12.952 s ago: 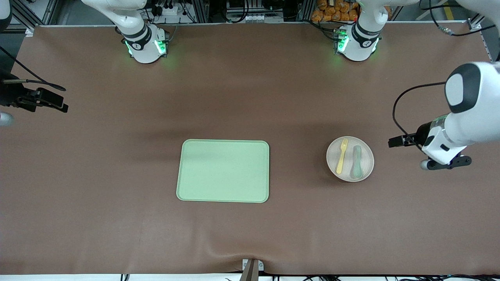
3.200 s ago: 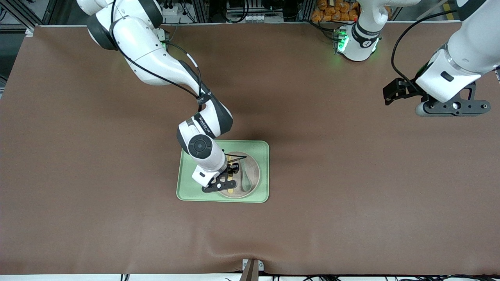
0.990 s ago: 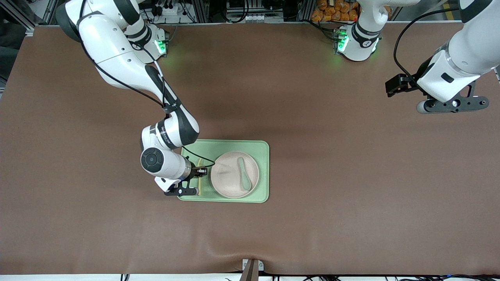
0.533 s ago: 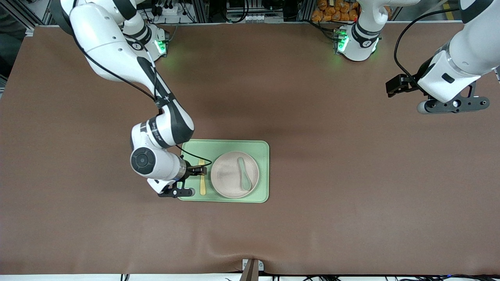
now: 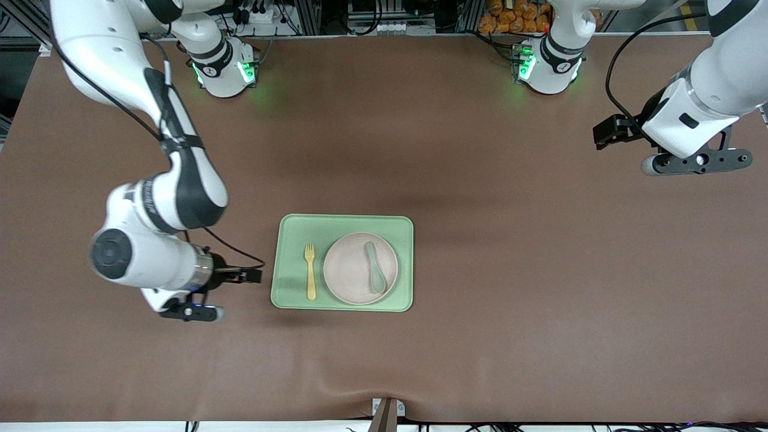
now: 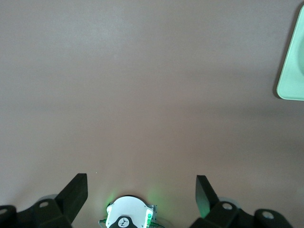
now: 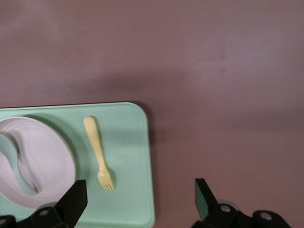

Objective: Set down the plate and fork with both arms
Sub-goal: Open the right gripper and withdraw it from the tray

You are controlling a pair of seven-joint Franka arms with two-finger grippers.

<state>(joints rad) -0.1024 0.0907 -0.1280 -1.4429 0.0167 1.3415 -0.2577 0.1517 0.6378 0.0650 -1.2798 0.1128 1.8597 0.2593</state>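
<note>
The pale plate point(image 5: 351, 270) lies on the light green tray point(image 5: 342, 225) with a grey-green spoon point(image 5: 375, 267) on it. The yellow fork point(image 5: 310, 271) lies flat on the tray beside the plate, toward the right arm's end. My right gripper point(image 5: 236, 276) is open and empty, over the bare table just off the tray toward the right arm's end. The right wrist view shows its open gripper point(image 7: 137, 197), the fork point(image 7: 98, 153), the plate point(image 7: 42, 161) and the tray point(image 7: 128, 142). My left gripper point(image 5: 696, 161) is open and empty and waits over the left arm's end of the table.
A brown mat point(image 5: 510, 336) covers the table. The left wrist view shows the open left gripper point(image 6: 141, 187), bare mat, a corner of the tray point(image 6: 292, 66) and an arm base with green lights point(image 6: 126, 216).
My right gripper has let go of the fork, which now lies on the tray beside the plate, and has drawn back off the tray toward the right arm's end. The left arm has moved up and a little sideways.
</note>
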